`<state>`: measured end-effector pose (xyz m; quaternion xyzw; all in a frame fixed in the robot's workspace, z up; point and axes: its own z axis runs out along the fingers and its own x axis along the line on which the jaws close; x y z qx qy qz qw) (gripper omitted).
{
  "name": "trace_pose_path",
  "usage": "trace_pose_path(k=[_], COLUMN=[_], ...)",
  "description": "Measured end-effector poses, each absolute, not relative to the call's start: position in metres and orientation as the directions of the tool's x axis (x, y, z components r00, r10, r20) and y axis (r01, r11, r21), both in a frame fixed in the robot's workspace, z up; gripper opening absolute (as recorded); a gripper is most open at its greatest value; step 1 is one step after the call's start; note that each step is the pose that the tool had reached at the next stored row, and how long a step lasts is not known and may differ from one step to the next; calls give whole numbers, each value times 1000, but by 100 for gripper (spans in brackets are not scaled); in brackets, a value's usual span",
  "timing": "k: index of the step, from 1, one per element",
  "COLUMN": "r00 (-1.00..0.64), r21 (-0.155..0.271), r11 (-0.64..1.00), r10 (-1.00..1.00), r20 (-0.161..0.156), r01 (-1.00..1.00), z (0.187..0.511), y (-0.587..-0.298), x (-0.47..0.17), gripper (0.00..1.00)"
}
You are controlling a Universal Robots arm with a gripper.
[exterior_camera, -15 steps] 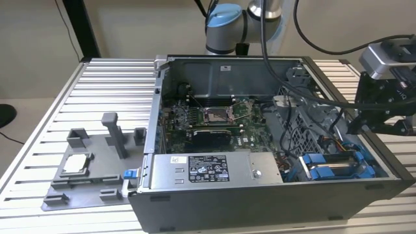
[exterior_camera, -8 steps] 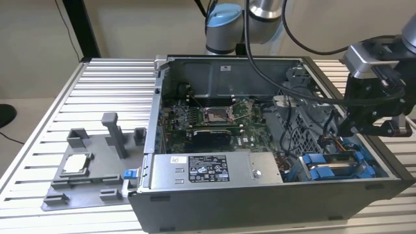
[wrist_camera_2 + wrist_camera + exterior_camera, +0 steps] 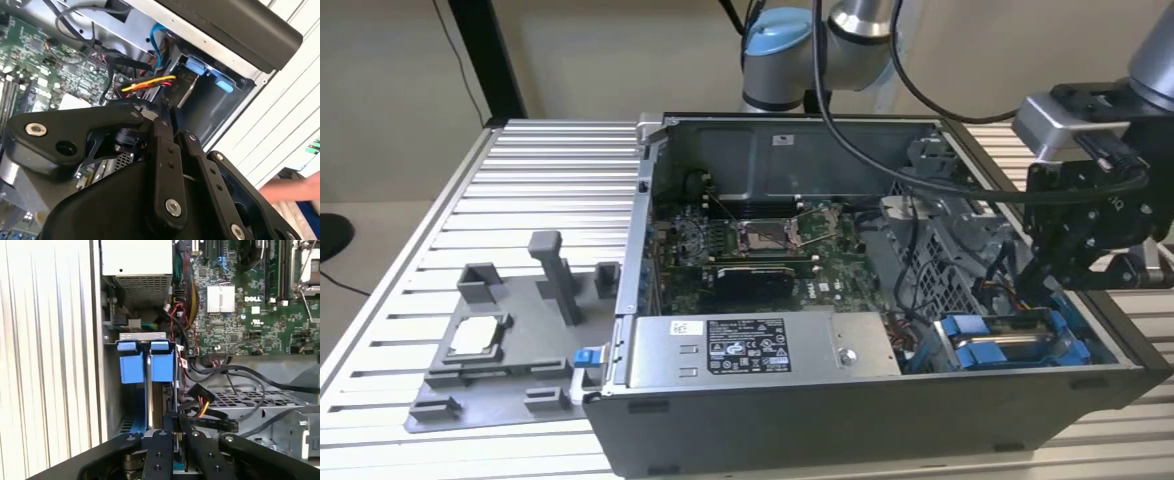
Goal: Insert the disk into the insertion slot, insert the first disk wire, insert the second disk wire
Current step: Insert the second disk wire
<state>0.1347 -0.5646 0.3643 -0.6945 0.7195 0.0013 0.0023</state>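
**Arm reaches down into the drive corner of the open case**

In the exterior view the arm comes in from the exterior view's right, wrist bent downward, and the black gripper [image 3: 1058,275] hangs over the near right corner of the open grey computer case [image 3: 854,420]. Just below it sits the disk [image 3: 1001,345], its blue carrier showing in the drive bay [image 3: 1087,345] at that corner. To the exterior view's left of the bay lies the silver power supply box [image 3: 754,347], with the green motherboard [image 3: 761,245] farther back. A grey fixture tray [image 3: 507,340] rests on the slatted table [image 3: 400,250], right beside the case on the left.

In the second wrist view the gripper's black linkages fill the foreground; the fingers [image 3: 165,150] look drawn close together, pointing at a bundle of yellow, red and black wires [image 3: 150,84] beside the blue-tabbed bay. Whether they pinch anything I cannot tell.

In the first wrist view the fingers [image 3: 167,437] stand narrow and nearly together, just below the disk's blue tabs [image 3: 145,362]. A black plug with orange and yellow wires [image 3: 200,395] lies just beside them, near the disk's edge.
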Motion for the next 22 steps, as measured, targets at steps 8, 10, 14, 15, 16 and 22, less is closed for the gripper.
trace_pose_path(k=[8, 10, 14, 15, 16, 22], r00=[-36, -36, -36, -36, -36, -36], r21=[-1, -1, -5, -5, -5, -8], r11=[36, 36, 36, 36, 36, 36], r10=[-999, -999, -999, -999, -999, -999], r20=[-4, -4, -6, -6, -7, -10], r01=[-999, -999, -999, -999, -999, -999], z=[357, 357, 355, 355, 354, 351], y=[-565, -565, -565, -565, -565, -565], x=[133, 133, 133, 133, 133, 133], gripper=[0, 0, 0, 0, 0, 0])
